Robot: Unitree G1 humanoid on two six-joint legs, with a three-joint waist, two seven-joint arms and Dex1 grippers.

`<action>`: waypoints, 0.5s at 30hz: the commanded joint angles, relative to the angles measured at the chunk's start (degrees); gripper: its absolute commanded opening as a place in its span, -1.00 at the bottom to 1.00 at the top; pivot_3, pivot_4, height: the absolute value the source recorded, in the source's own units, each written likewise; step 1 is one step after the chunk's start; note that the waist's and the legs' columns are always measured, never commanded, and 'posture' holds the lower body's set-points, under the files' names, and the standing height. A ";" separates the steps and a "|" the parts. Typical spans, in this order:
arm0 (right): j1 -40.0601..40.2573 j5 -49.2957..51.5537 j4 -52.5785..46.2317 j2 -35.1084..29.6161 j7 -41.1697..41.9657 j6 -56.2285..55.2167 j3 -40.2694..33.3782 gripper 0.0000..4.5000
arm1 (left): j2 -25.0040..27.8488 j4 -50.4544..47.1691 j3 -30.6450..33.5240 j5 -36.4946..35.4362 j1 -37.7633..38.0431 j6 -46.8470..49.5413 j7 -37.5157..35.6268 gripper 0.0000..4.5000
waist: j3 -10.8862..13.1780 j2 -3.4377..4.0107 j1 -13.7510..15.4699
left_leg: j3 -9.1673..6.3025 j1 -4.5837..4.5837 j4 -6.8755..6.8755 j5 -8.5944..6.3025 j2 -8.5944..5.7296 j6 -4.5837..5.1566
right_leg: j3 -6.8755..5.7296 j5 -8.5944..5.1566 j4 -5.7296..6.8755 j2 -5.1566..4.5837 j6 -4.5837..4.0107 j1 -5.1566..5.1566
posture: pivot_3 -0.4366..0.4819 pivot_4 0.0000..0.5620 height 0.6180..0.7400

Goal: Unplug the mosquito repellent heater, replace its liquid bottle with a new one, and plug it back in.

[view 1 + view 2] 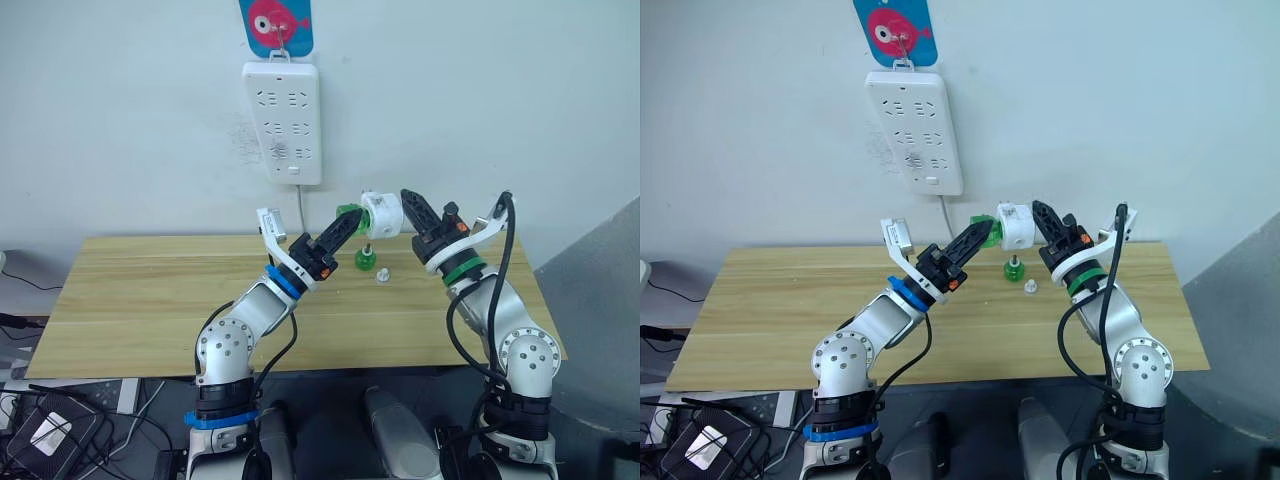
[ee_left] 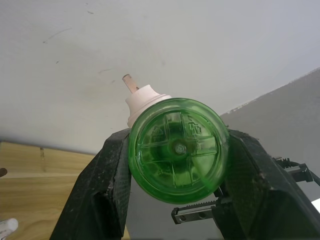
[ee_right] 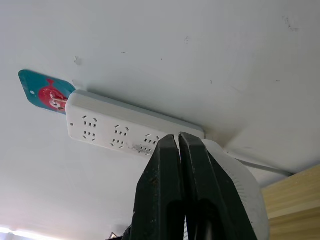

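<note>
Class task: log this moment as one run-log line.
left gripper: shut on bottle | right gripper: shut on nothing | strip: unoccupied

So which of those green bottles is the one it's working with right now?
Start at the white power strip on the wall and look down to the wooden table. Above it, the left pincer grips a green bottle beside the white heater. The other green bottle stands on the tabletop; this one is held up in the air.

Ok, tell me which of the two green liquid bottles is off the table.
The translucent green bottle clamped in the left gripper, held up beside the white heater. The other green bottle stands on the wooden table.
</note>
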 commanded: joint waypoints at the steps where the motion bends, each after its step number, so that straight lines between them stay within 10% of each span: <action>1: 0.47 -3.00 -2.57 -0.22 1.16 -1.87 0.86 -0.93 | -1.09 -2.06 -2.49 -1.52 -0.75 0.03 -1.60 0.03 | 0.00 0.00 0.00 | 0.00 0.00 0.00 0.00 0.00 0.00 | 0.00 0.00 0.00 0.00 0.00 0.00 | -0.63 -0.16 0.93; 9: 2.93 -1.35 -4.20 -6.60 2.53 0.30 -0.59 0.21 | 0.39 -2.74 -3.00 0.08 -0.99 -1.41 -2.59 0.03 | 0.00 0.00 0.04 | 0.00 0.00 -0.01 0.00 0.00 0.00 | 0.00 0.00 0.00 0.01 0.00 0.00 | -0.62 -0.17 0.93; 15: 9.53 4.96 -4.65 -25.58 12.35 10.20 -5.35 1.00 | 7.98 -1.81 -1.78 -5.57 -2.94 4.49 -8.23 0.03 | 0.00 0.01 0.15 | 0.02 -0.02 -0.02 0.00 -0.02 0.00 | 0.03 -0.01 -0.03 -0.01 0.00 0.00 | -0.63 -0.17 0.93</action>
